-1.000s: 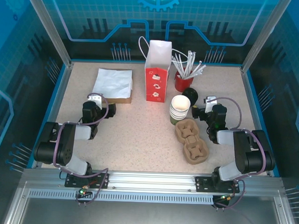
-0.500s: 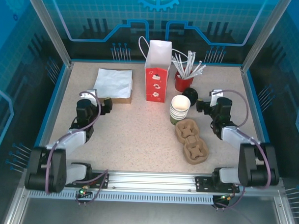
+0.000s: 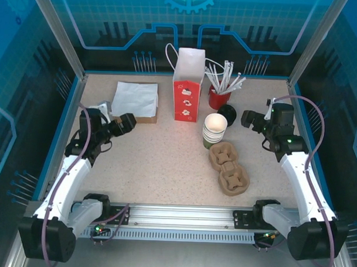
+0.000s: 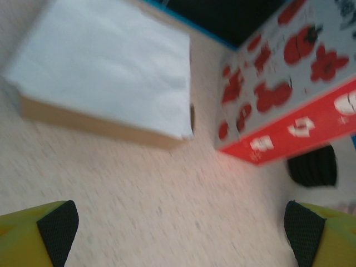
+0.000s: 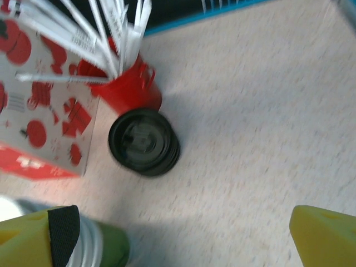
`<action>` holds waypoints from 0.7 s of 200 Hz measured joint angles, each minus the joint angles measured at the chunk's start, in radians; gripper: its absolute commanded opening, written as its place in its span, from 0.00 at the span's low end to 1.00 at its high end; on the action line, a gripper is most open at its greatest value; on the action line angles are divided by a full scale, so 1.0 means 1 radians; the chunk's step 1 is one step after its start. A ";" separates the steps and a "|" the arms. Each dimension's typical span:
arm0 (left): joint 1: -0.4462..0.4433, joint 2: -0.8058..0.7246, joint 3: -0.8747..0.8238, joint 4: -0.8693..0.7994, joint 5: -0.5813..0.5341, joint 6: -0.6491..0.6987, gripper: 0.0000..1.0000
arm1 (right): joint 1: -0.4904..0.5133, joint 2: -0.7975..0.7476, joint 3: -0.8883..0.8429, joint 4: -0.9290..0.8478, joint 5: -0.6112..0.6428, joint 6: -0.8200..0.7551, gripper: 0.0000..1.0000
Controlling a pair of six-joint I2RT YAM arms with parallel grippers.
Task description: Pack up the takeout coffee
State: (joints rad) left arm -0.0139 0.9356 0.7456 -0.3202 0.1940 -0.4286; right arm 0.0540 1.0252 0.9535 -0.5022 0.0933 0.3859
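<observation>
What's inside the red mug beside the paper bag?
White paper-wrapped sticks fan out of the red mug. Their lower ends are hidden inside the mug.

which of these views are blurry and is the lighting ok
Top external: sharp, evenly lit, only faint shadows beside the red paper bag and cup stack. Left wrist: smeared throughout, the bag's print and the napkin pile soft-edged. Right wrist: also blurred, the black lids doubled at the rim, the straws streaky.
</observation>
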 measured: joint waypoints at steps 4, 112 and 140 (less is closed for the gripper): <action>-0.006 0.000 0.000 -0.019 0.020 -0.010 0.99 | 0.005 -0.001 0.005 -0.022 -0.010 0.005 1.00; -0.248 -0.020 -0.127 0.085 0.222 -0.288 0.99 | 0.114 0.203 0.228 -0.264 -0.323 0.072 0.66; -0.256 -0.018 -0.127 0.113 0.221 -0.307 0.99 | 0.123 0.283 0.269 -0.277 -0.326 0.080 0.57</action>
State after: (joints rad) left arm -0.2695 0.9173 0.6186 -0.2077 0.4149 -0.7357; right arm 0.1772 1.3083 1.2221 -0.7795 -0.2325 0.4656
